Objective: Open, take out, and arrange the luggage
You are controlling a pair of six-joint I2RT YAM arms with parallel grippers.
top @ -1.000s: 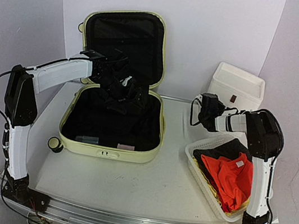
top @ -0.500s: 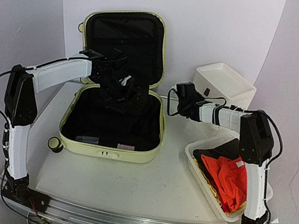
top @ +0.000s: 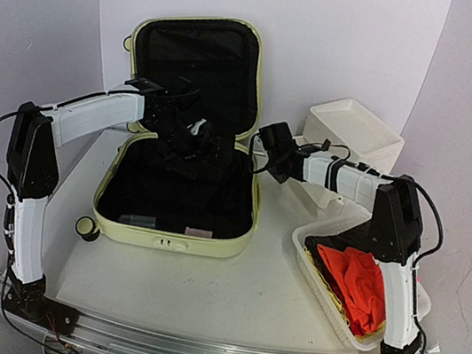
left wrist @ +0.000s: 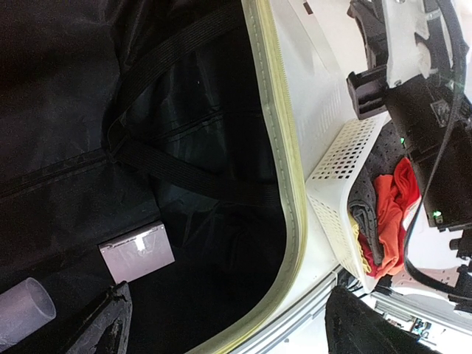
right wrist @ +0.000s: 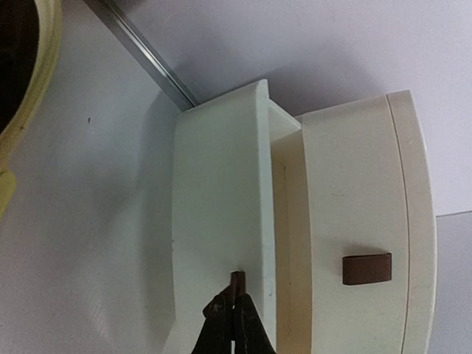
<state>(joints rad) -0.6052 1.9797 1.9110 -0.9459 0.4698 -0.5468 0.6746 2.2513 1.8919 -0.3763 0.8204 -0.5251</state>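
The pale yellow-green luggage point(top: 172, 239) lies open at the table's left, its lid point(top: 197, 54) upright against the back wall, black lining showing. My left gripper point(top: 189, 141) hovers open and empty over the back of the base; in the left wrist view point(left wrist: 228, 313) its fingers point(left wrist: 110, 324) frame the lining, a flat pinkish packet point(left wrist: 136, 253) and a clear tube point(left wrist: 22, 310). My right gripper point(top: 272, 140) is shut on the brown handle point(right wrist: 237, 280) of a drawer point(right wrist: 217, 214) pulled out of the white drawer box point(top: 356, 129).
A white mesh basket point(top: 314, 252) holding orange point(top: 363, 282) and dark clothes stands at the front right, close to the luggage's right rim point(left wrist: 284, 147). A second drawer with a brown handle point(right wrist: 366, 268) stays closed. The back wall is just behind the box.
My right arm has swung left toward the luggage, drawing the drawer out of the white box, which has turned a little. The left arm has not moved.
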